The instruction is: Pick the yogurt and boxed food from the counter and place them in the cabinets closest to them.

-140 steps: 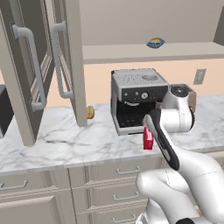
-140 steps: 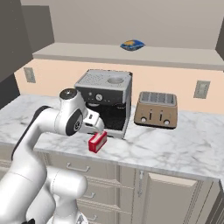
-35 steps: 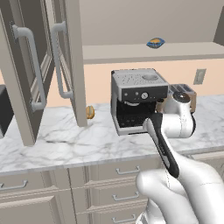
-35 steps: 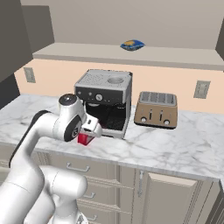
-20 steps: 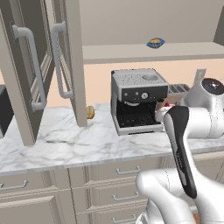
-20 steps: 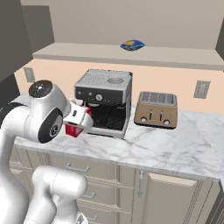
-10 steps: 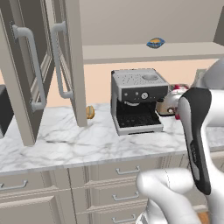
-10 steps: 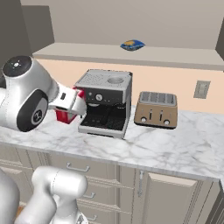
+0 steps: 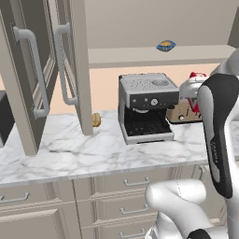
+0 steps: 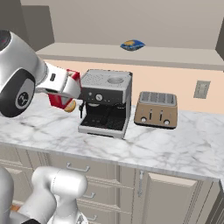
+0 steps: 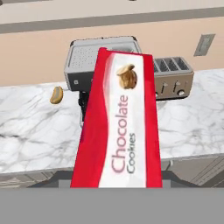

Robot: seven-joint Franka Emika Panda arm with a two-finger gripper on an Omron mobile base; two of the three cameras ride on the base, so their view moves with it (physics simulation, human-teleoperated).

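**Cookie box riding high, clear of the coffee machine**

The arm is holding the boxed food (image 11: 118,131) up in the air, off the counter (image 10: 175,148), and the gripper (image 10: 65,94) is clamped around it; in the hand view the red "Chocolate Cookies" carton is standing up from between the fingers. From the right base view the box is hanging beside the espresso machine (image 10: 106,103), at about the height of its top, and in the left base view a red corner is peeking out by the arm's upper link. Lifting it this high looks deliberate: it is keeping the carton above the machine and the toaster (image 10: 156,109) while heading for an upper shelf. The cabinets (image 9: 44,70) are standing open at the left end of the counter, doors swung out toward the room, presumably to receive it. A small tan item (image 9: 96,119) is lying on the marble near the door. I cannot spot the yogurt.
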